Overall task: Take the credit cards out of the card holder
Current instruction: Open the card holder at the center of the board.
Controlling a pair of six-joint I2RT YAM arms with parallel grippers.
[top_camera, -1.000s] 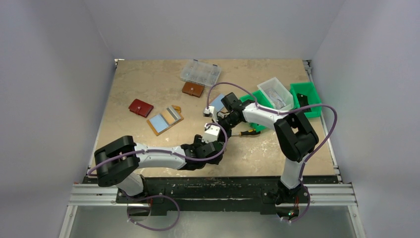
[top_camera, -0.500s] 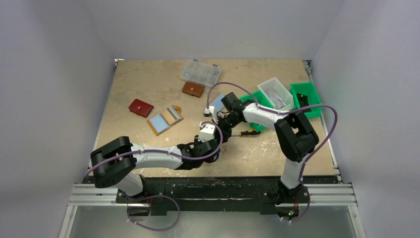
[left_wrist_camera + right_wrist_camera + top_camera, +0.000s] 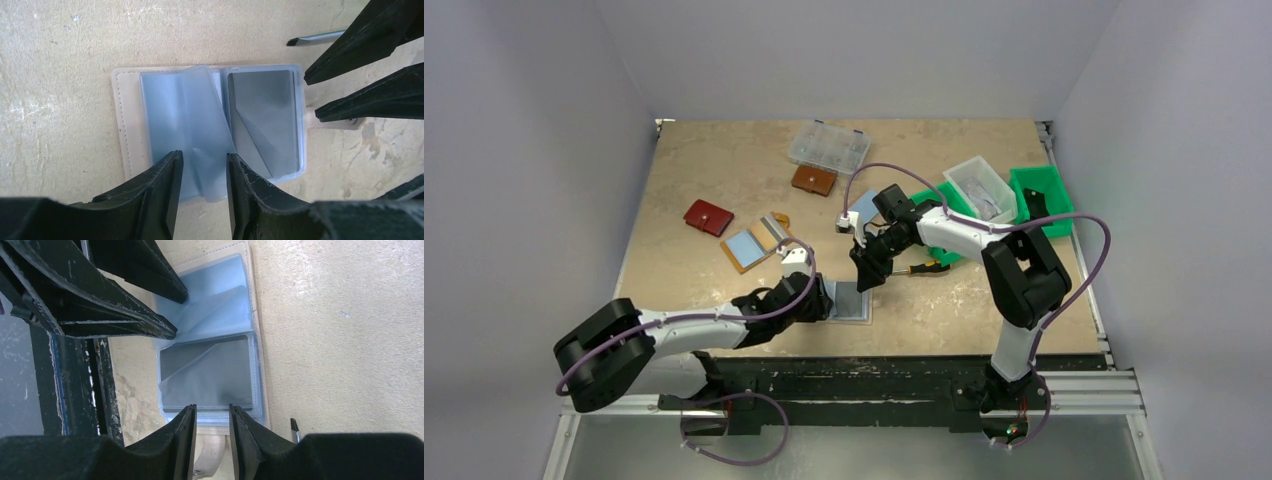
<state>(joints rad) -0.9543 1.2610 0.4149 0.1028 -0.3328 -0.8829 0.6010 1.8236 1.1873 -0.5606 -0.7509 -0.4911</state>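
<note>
On the table (image 3: pixel 724 170), green bins (image 3: pixel 1041 190) and a clear organizer box (image 3: pixel 829 146) stand at the back, with an open tan wallet (image 3: pixel 755 243) mid-table. The card holder (image 3: pixel 854 303) lies open near the front edge, a screwdriver (image 3: pixel 924 267) beside it. The left gripper (image 3: pixel 204 157), low, straddles a lifted sleeve (image 3: pixel 202 115), jaws narrowly apart. The right gripper (image 3: pixel 212 410) angles down at the tab (image 3: pixel 336 123), jaws slightly parted.

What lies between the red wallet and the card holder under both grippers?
In the top external view, a second open tan holder lies there, then the wrist of the left arm, before the card holder.
</note>
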